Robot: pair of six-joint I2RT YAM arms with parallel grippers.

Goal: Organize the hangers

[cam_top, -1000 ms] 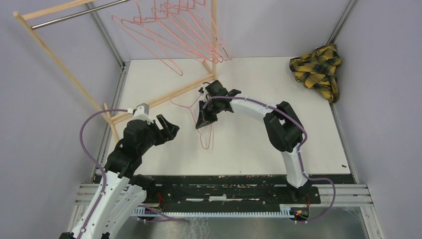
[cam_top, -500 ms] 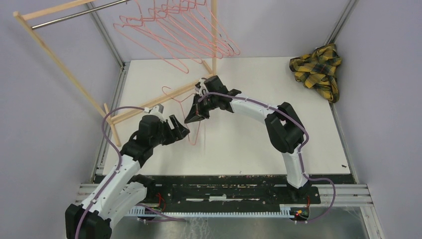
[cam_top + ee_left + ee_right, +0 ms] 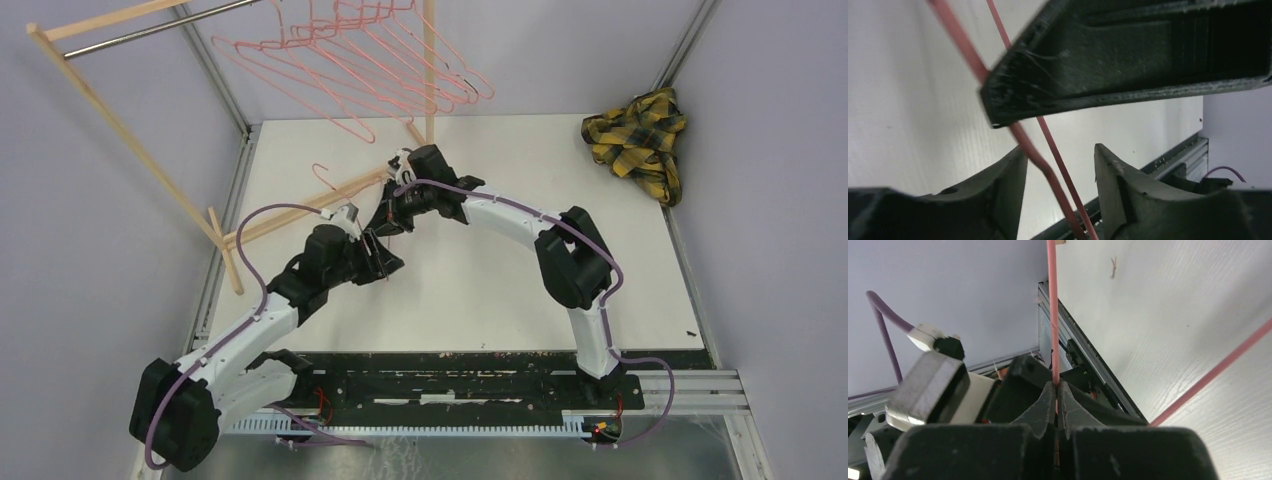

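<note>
Several pink wire hangers (image 3: 380, 60) hang on the rack's bar at the top. My right gripper (image 3: 390, 212) is shut on one more pink hanger (image 3: 321, 174) and holds it above the table; its curled hook points left near the rack's base beam. In the right wrist view the wire (image 3: 1052, 315) runs up from between the closed jaws of my right gripper (image 3: 1056, 385). My left gripper (image 3: 381, 262) is open, just below the right one. In the left wrist view two strands of the hanger (image 3: 1048, 170) pass between the spread fingers of my left gripper (image 3: 1059, 149).
The wooden-framed rack (image 3: 120, 125) with its metal bar (image 3: 150, 28) leans over the table's left rear; its base beam (image 3: 300, 205) lies right behind both grippers. A yellow-black plaid cloth (image 3: 637, 140) lies at the back right corner.
My right gripper has carried the hanger up and to the left, off the table. My left arm has reached forward and right until its open jaws straddle the hanger's wires. The hung hangers sway.
</note>
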